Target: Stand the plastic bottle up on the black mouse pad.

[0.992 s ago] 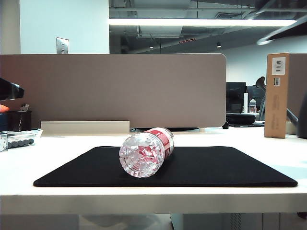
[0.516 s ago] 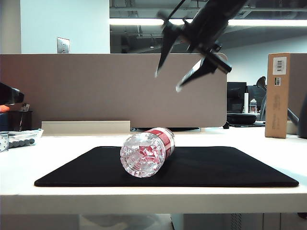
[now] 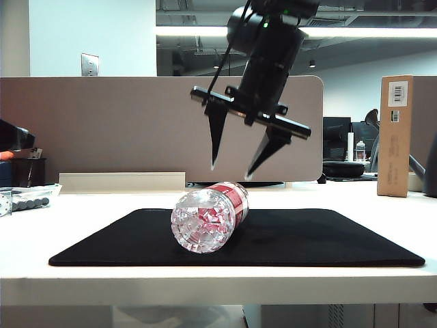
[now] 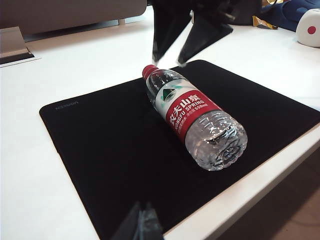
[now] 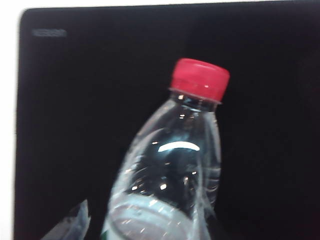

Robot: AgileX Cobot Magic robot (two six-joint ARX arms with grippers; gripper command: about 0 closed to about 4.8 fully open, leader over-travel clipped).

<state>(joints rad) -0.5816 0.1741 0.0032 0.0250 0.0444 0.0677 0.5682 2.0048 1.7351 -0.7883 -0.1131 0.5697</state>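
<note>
Office partitions back a white desk (image 3: 82,232) carrying the black mouse pad (image 3: 321,239). Above it hangs the right gripper (image 3: 231,172), fingers spread apart and pointing down, empty, just over the cap end of the plastic bottle (image 3: 208,217). That bottle lies on its side near the pad's middle, base toward six o'clock in the exterior view, red cap toward twelve. The left gripper (image 4: 141,225) waits off to the left of the pad with its fingertips together. The approach is in hand; next the fingers probably must drop around the neck, close, then tip the bottle upright. A second earlier the right gripper was absent; half a second ago it was high at one o'clock.
</note>
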